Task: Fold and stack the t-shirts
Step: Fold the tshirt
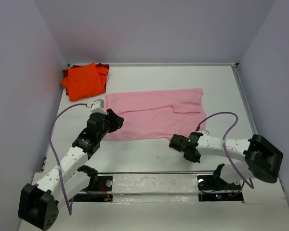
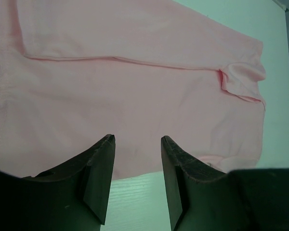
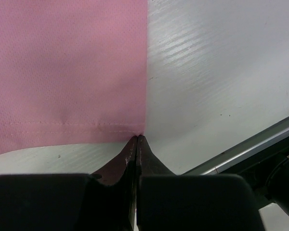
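Left gripper [image 2: 137, 139]: fingers spread, nothing between them, over the near hem of the pink shirt [image 2: 135, 86], which lies flat ahead of it.
Right gripper [image 3: 137, 137]: fingers pressed together, tips touching the pink shirt's corner on the table [image 3: 221, 72]; cannot tell whether cloth is caught.
Orange shirt [image 1: 84, 79]: folded, lying on the dark red shirt [image 1: 103, 67], well beyond the left gripper.
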